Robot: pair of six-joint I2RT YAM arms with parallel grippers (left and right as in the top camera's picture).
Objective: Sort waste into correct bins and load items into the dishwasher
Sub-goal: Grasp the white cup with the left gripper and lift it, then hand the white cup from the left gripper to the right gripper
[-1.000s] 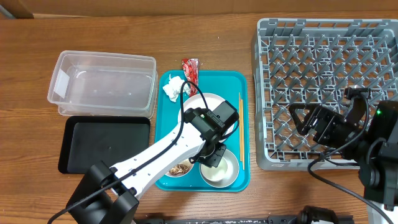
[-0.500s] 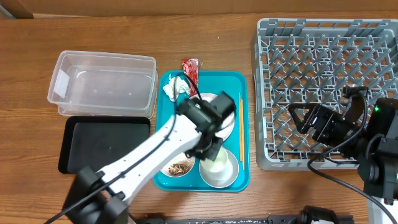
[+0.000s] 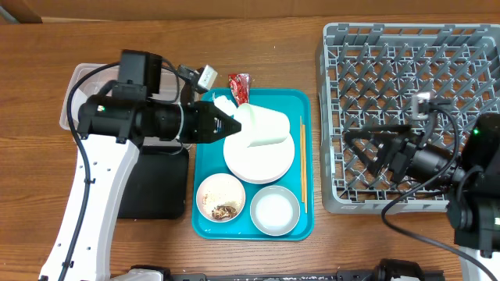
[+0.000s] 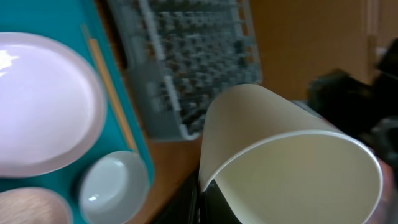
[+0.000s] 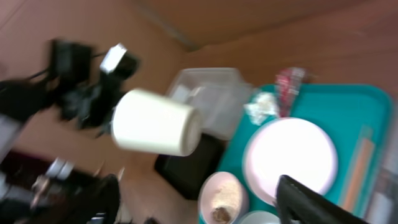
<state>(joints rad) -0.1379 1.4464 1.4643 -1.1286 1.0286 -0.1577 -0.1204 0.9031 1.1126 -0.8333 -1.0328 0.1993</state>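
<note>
The left pincer [image 3: 233, 124] clamps the wall of a white cup [image 3: 266, 127], held sideways above the large plate [image 3: 254, 160]. Only the left wrist view shows the cup's empty inside. The right pincer [image 3: 373, 152] hangs spread and empty over the grey dish rack [image 3: 406, 70]. Nearest on the teal tray [image 3: 205, 160] sit the scrap bowl [image 3: 220, 199] and silvery-rimmed bowl [image 3: 275, 211]; farthest, the tissue [image 5: 262, 106] and red wrapper [image 3: 240, 84].

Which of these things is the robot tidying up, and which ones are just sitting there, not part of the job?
For the job: wrapper, tissue, food scraps, clear tub, black tray, plate, small bowl, shiny bowl, chopsticks, dish rack, and probably the cup in the left gripper.
Just there: teal tray, wooden table.
</note>
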